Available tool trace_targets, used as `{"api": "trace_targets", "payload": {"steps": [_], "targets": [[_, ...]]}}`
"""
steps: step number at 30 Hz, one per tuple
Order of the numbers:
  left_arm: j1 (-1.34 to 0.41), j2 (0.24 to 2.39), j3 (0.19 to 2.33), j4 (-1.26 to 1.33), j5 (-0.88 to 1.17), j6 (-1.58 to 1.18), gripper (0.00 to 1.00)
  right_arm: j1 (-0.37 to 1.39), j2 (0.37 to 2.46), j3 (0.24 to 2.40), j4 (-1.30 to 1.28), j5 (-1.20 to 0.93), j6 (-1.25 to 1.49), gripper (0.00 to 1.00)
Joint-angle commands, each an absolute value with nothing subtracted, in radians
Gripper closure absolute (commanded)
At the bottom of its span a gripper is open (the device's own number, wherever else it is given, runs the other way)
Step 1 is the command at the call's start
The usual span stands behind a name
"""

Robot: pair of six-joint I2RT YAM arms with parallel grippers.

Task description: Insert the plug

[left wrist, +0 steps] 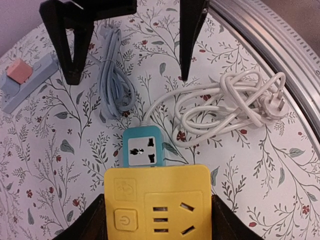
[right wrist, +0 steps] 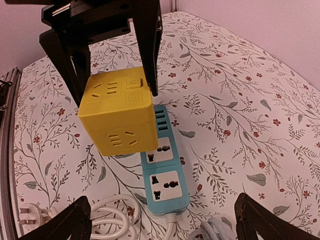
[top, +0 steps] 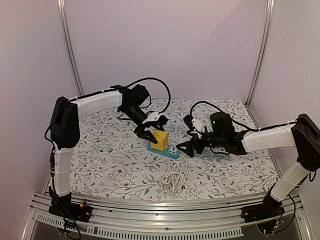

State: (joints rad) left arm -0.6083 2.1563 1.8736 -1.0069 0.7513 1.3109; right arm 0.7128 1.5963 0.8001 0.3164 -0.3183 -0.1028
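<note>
Pale walls close in a bench (top: 100, 155) covered in a leafy floral print, and all the action is at its centre. The left end effector (top: 150, 131) reaches down from the far side and has the yellow cube adapter (right wrist: 117, 115) clamped between its fingers (right wrist: 149, 60), one on each flank of the cube. The cube sits over the far end of the blue power strip (right wrist: 162, 172), slightly tilted in the right wrist view; whether its pins are fully home, I can't tell. Two sockets on the strip's near end lie bare.

Over on the other side, the right end effector (top: 187, 149) hovers just beside the strip, jaws spread wide and nothing between them.

From the left wrist view, the cube's top face shows a power button and a socket. The strip's white cable (top: 172, 182) lies in a loose coil toward the near edge, its plug (left wrist: 272, 105) flat on the cloth. A grey cable (left wrist: 112, 80) is bundled nearby, and a grey strip with a pink switch (left wrist: 25, 80) lies off to one side.
</note>
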Motion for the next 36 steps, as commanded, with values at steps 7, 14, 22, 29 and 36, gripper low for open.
{"api": "trace_targets", "payload": {"steps": [7, 14, 22, 29, 36], "targets": [[-0.61, 2.242, 1.961, -1.0, 0.787, 1.306, 1.0, 0.709, 1.537, 0.697, 0.42, -0.275, 0.056, 0.01], [-0.612, 2.284, 2.0, -0.999, 0.773, 1.301, 1.0, 0.709, 1.529, 0.681, 0.422, -0.291, 0.066, 0.01], [-0.612, 2.299, 2.002, -1.004, 0.74, 1.301, 1.0, 0.709, 1.529, 0.676, 0.421, -0.295, 0.065, 0.01], [-0.612, 2.322, 2.015, -1.003, 0.713, 1.308, 1.0, 0.709, 1.528, 0.681, 0.42, -0.304, 0.064, 0.01], [-0.611, 2.348, 2.053, -1.026, 0.683, 1.376, 1.0, 0.709, 1.52, 0.681, 0.406, -0.312, 0.067, 0.01]]}}
